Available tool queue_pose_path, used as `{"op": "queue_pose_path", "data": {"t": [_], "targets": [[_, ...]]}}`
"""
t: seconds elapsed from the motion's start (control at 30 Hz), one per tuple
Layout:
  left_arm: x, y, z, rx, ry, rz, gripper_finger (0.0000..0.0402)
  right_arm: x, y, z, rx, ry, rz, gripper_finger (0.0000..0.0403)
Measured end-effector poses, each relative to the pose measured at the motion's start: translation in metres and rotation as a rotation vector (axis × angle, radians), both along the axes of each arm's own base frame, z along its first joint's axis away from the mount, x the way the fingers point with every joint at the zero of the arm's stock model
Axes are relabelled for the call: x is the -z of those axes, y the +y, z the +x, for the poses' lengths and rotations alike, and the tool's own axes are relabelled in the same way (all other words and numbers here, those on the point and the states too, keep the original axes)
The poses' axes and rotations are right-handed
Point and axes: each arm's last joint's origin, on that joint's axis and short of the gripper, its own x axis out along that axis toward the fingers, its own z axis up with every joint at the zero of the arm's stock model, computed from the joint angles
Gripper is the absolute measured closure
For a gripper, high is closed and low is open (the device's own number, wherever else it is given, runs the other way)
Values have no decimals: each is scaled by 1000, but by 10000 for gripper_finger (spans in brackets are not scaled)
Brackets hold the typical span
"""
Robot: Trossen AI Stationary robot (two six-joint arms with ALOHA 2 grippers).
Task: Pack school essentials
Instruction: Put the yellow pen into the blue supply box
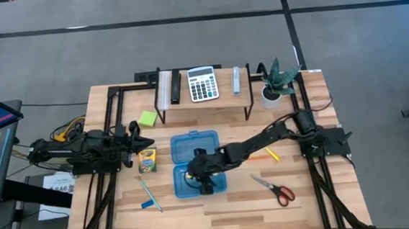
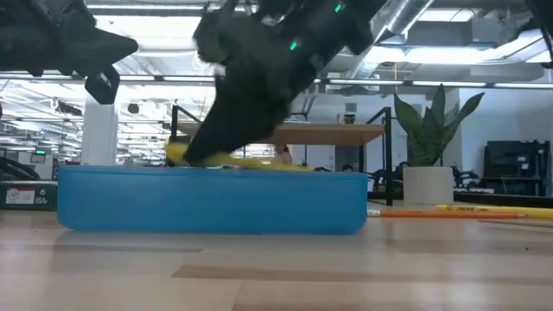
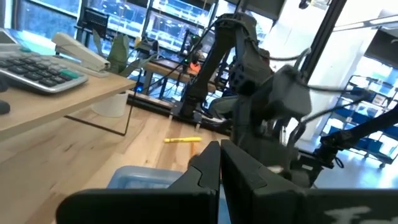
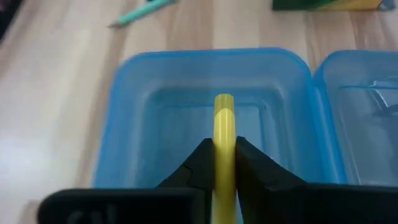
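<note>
While the blue plastic case (image 1: 195, 145) lies open at the middle of the table (image 1: 319, 207), we see the right arm stretched across it from three o'clock. The right gripper (image 4: 222, 149) is closed on a yellow pencil (image 4: 224, 127), which it holds over the case's nearer tray (image 4: 134, 143).

We judge the case light, stiff and slick-walled, so it may slide if nudged.

The yellow-green crayon box (image 1: 147, 160) stands at nine o'clock of the case, just beside it. It looks light and crushable, best taken across its narrow sides.

The red-handled scissors (image 1: 275, 189) lie at four o'clock. They are hard, flat and heavier at the handles; we would grip the blades near the pivot.

The lime-green sticky-note pad (image 1: 147, 118) sits at eleven o'clock, soft-edged and low.

The pencil is light, rigid and smooth. It can roll or swivel in the fingers, so a grip near its middle suits it.

An orange pencil (image 1: 271, 154) lies at three o'clock, and a thin blue pen (image 1: 148, 191) at seven o'clock. Both are slender and hard to pinch off flat wood.

The left gripper (image 1: 138, 139) waits at ten o'clock, its fingers (image 3: 205, 174) nearly together and empty.
</note>
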Motion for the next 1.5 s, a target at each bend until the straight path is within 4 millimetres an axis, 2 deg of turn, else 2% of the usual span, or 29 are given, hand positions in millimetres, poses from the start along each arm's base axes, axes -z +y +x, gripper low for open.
{"op": "queue_pose_path", "data": {"t": [0.1,0.27,0.4,0.6,0.7,0.77,0.97,1.17,1.33,1.5], "targets": [[1,0,0,-2,7,12,401,11,-3,3,3,38,-12,299],[1,0,1,-3,12,28,401,12,-6,1,-1,67,-27,230],[1,0,1,1,12,13,401,-9,-7,-6,-4,71,-43,199],[6,-1,1,15,61,-63,401,-48,1,-32,0,45,-105,220],[9,-4,1,27,99,-100,401,-63,5,-55,12,15,-121,241],[12,-5,2,3,125,-117,401,-66,5,-74,49,14,-140,253],[15,-14,6,-30,173,-126,401,-63,-2,-136,213,-22,-165,269],[9,-23,12,-14,116,-93,401,-47,-3,-184,326,-92,-128,266],[7,-28,18,8,102,-73,401,-31,1,-210,406,-123,-123,265],[8,-30,25,8,104,-70,401,-21,5,-222,460,-102,-145,268]]}}
